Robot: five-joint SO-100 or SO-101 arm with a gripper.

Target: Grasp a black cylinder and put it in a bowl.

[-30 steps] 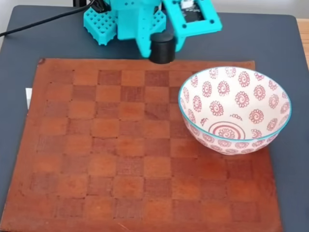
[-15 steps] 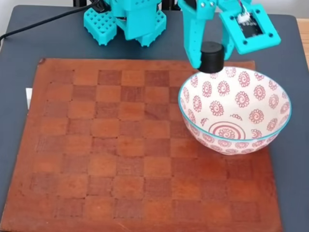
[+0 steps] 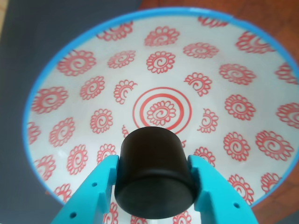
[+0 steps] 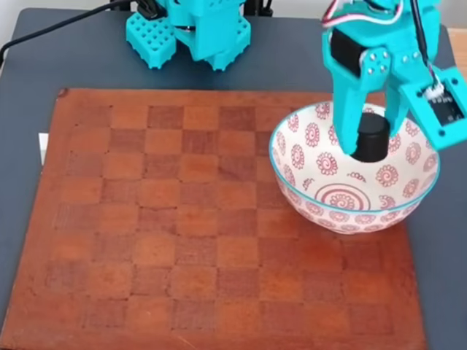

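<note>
Two teal fingers of the tool clamped the black cylinder between them, above the bowl; its lower end was in plain view.

In the fixed view the large round white ceramic bowl sits on the brown checkered board's right side; the small matte black cylinder, between the jaws, hangs over the bowl's inside; the board lies on the dark surface.

The wrist view is looking straight down past its fingers into the bowl; the fixed view is looking down from farther off, sharing that bowl.
</note>
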